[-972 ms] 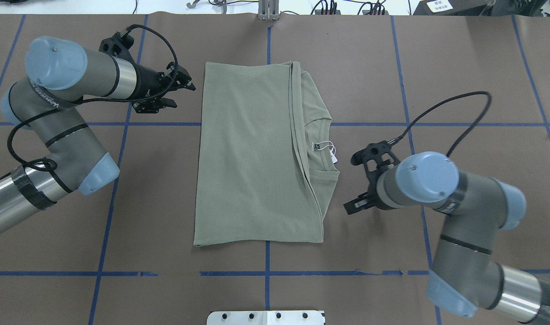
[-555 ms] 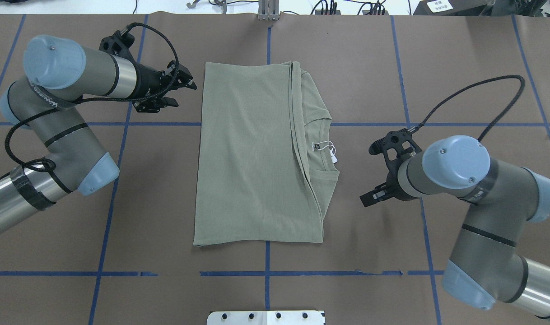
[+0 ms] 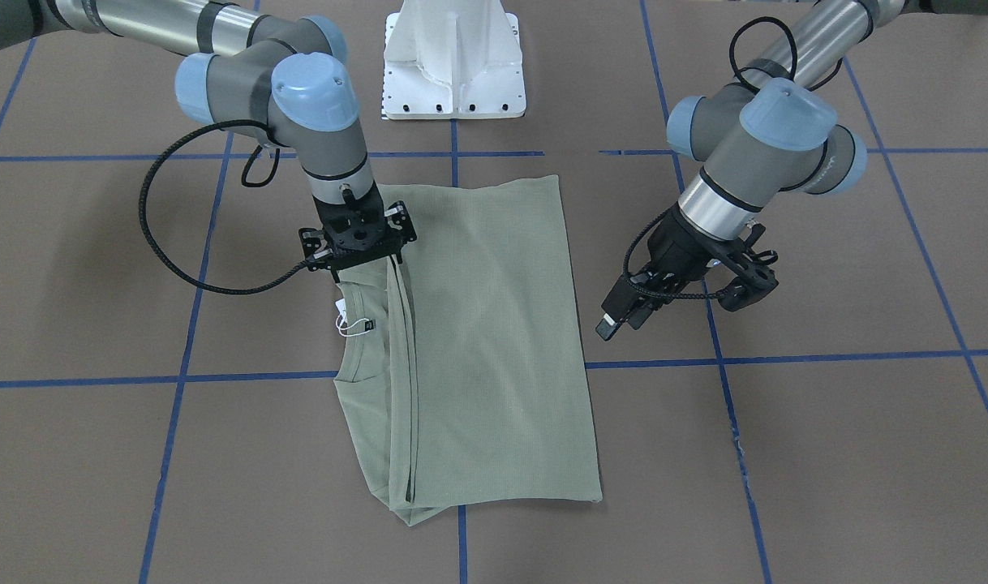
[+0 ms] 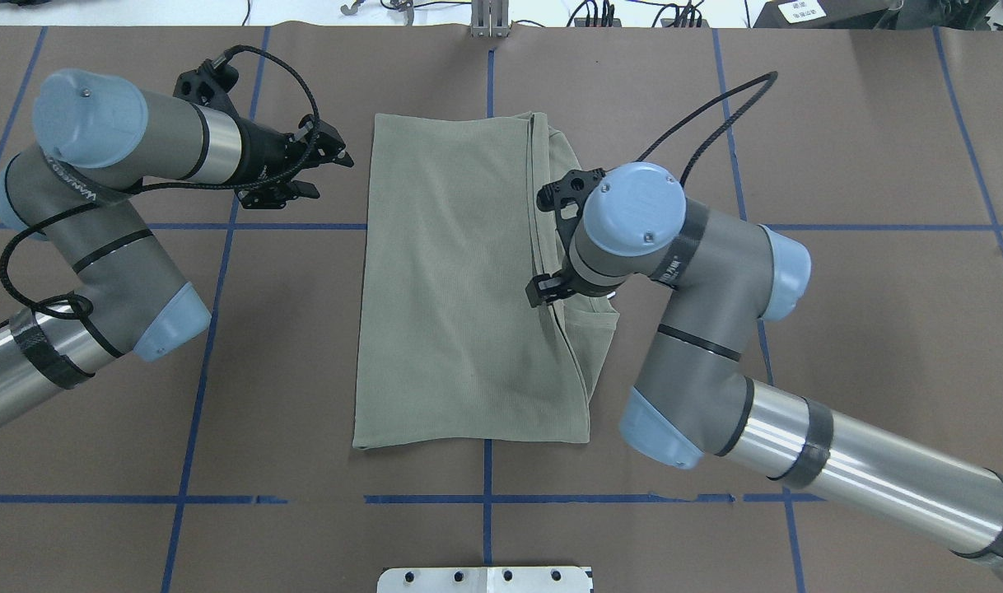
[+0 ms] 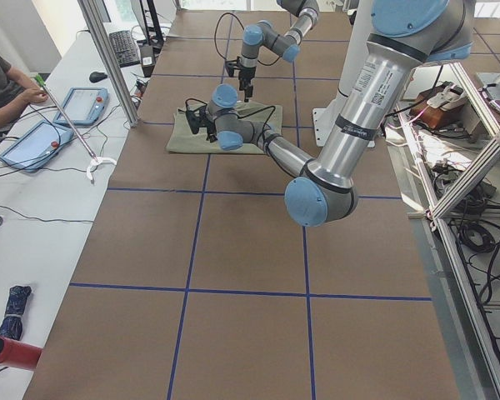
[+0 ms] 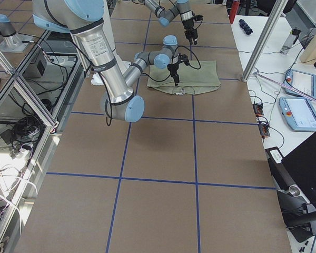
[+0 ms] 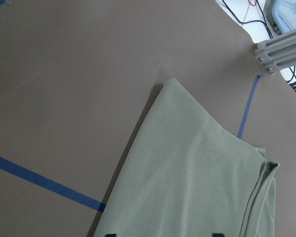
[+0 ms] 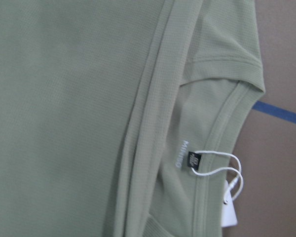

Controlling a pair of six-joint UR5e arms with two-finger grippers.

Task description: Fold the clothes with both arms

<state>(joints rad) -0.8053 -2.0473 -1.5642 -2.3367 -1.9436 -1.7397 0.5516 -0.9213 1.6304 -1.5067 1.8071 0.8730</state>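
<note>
The sage-green clothes [image 4: 460, 272] [image 3: 494, 324] lie flat, folded to a long rectangle, with the neck edge and white hang tag [image 3: 341, 308] [image 8: 229, 207] on the robot's right side. My right gripper [image 3: 366, 268] [image 4: 543, 290] points down just over the neck area, fingers apart, holding nothing. Its wrist view shows the collar, a small dark label [image 8: 194, 159] and the layered fold, but no fingertips. Beside the shirt's far left corner, my left gripper [image 4: 324, 171] [image 3: 624, 312] hangs open, clear of the cloth [image 7: 197, 182].
Brown table cover with blue tape lines [image 4: 485, 498]. The white pedestal base [image 3: 453, 65] stands at the robot's edge. A metal post [image 4: 489, 21] rises at the far edge. A person [image 5: 0, 83] sits at a side table with tablets.
The right arm swung in from beside the shirt's right edge to above its neck area. The left arm barely shifted.
</note>
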